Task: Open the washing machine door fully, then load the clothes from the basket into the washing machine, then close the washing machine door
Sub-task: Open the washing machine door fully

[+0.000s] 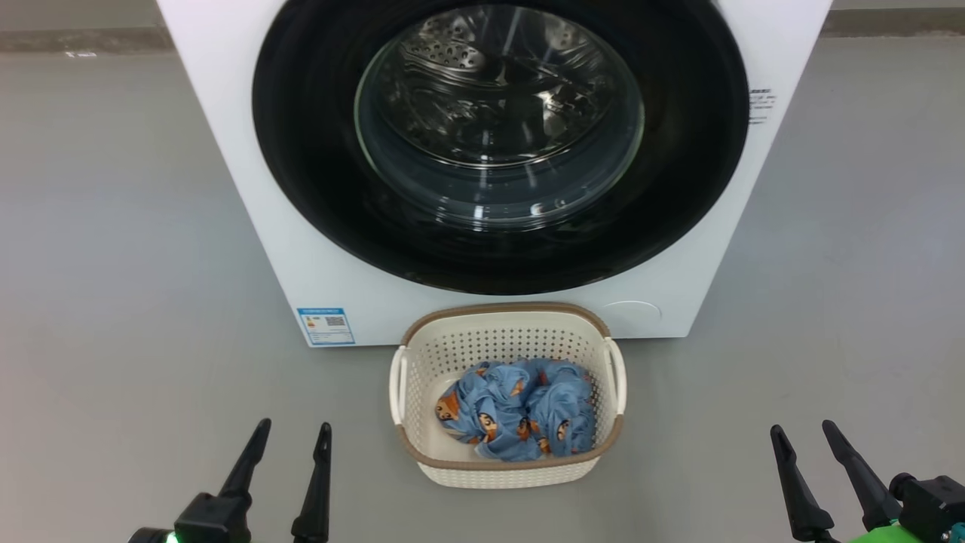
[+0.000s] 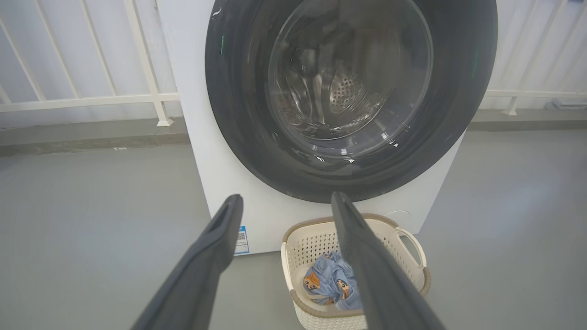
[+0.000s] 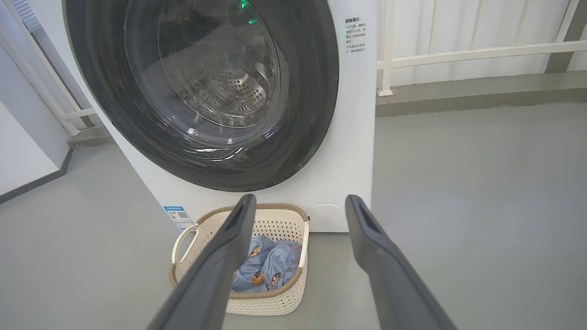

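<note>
The washing machine door (image 1: 500,136) is shut flush on the washing machine (image 1: 249,188). Just in front, below the door, the basket (image 1: 505,339) sits on the grey floor (image 1: 113,302) with the clothes (image 1: 520,407) bunched inside. The left hand (image 1: 294,428) and right hand (image 1: 803,428) hang either side of it, fingers spread, holding nothing.
</note>
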Robot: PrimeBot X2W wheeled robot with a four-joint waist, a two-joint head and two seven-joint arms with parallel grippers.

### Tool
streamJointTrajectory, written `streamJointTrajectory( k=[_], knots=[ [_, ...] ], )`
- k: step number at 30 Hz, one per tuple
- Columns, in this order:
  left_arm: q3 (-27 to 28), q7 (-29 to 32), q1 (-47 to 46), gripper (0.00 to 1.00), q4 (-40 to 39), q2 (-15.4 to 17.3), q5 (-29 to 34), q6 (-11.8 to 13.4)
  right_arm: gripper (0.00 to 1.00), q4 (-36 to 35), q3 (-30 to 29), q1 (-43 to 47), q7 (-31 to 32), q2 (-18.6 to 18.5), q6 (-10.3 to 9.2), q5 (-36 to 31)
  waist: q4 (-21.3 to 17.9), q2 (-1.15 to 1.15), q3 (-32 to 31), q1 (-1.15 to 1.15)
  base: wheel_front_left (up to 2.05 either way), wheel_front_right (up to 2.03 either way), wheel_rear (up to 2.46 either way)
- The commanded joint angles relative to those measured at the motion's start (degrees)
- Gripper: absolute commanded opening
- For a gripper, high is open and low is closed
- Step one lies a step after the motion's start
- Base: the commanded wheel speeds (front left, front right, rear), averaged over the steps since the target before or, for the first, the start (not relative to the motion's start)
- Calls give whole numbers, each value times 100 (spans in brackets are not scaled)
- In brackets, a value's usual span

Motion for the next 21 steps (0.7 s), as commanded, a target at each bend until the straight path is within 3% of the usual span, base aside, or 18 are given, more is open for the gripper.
streamJointTrajectory(
  k=[1, 16, 21],
  knots=[
    [172, -38, -124, 100, -117, 34, 20, 37, 100, -153, 99, 30, -74, -123, -6, -4, 2, 0, 5, 0, 107, 107, -214],
    [159, -38, -180, 100, -180, 34, -30, 38, 100, -173, 89, -15, -74, -162, -6, 10, -36, 0, 79, 0, 123, 123, -245],
    [225, -38, -172, 100, -248, 34, -344, -28, 100, -178, 76, -20, -74, -161, -6, -4, -47, 0, 57, 0, 110, 110, -220]
  ],
)
